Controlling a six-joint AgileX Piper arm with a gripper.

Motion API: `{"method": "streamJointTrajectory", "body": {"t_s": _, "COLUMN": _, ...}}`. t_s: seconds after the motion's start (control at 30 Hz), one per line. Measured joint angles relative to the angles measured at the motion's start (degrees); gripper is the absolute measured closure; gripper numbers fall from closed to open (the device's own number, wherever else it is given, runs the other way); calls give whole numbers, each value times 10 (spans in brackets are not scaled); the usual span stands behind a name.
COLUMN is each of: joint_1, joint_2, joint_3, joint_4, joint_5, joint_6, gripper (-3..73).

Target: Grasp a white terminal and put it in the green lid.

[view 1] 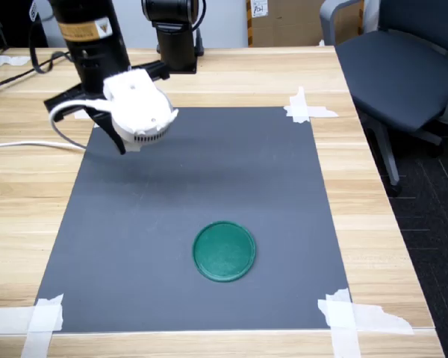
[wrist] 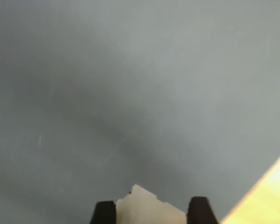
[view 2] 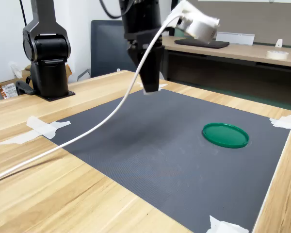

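The green lid [view 1: 224, 251] [view 2: 225, 135] lies flat on the dark grey mat, toward the near edge in the first exterior view, with nothing in it. My gripper [view 1: 127, 145] [view 2: 149, 87] hangs above the mat's far left corner in the first exterior view, well away from the lid. In the wrist view the two black fingertips [wrist: 106, 212] hold a small white blocky terminal [wrist: 149, 210] between them. The gripper [wrist: 151, 213] is lifted off the mat.
The grey mat [view 1: 209, 179] is taped to the wooden table with white tape strips [view 1: 306, 108] at its corners. My black arm base [view 1: 175, 37] [view 2: 46, 53] stands at the back. A white cable [view 2: 102, 121] trails from the wrist. An office chair [view 1: 392, 60] stands beside the table.
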Motion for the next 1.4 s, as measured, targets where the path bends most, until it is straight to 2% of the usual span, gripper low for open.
{"method": "streamJointTrajectory", "body": {"t_s": 0.17, "joint_1": 43, "joint_2": 4, "joint_3": -27, "joint_4": -21, "joint_5": 10, "joint_6": -6, "gripper": 432}}
{"method": "streamJointTrajectory", "body": {"t_s": 0.37, "joint_1": 110, "joint_2": 37, "joint_3": -55, "joint_4": -33, "joint_5": 20, "joint_6": 35, "gripper": 432}}
{"method": "streamJointTrajectory", "body": {"t_s": 0.63, "joint_1": 163, "joint_2": 109, "joint_3": -124, "joint_4": -51, "joint_5": 20, "joint_6": 57, "gripper": 432}}
{"method": "streamJointTrajectory", "body": {"t_s": 0.93, "joint_1": 170, "joint_2": 199, "joint_3": -197, "joint_4": -51, "joint_5": 15, "joint_6": 58, "gripper": 432}}
{"method": "streamJointTrajectory", "body": {"t_s": 1.23, "joint_1": 170, "joint_2": 248, "joint_3": -204, "joint_4": -51, "joint_5": 7, "joint_6": 35, "gripper": 432}}
{"method": "streamJointTrajectory", "body": {"t_s": 1.4, "joint_1": 170, "joint_2": 257, "joint_3": -205, "joint_4": -23, "joint_5": 4, "joint_6": 1, "gripper": 432}}
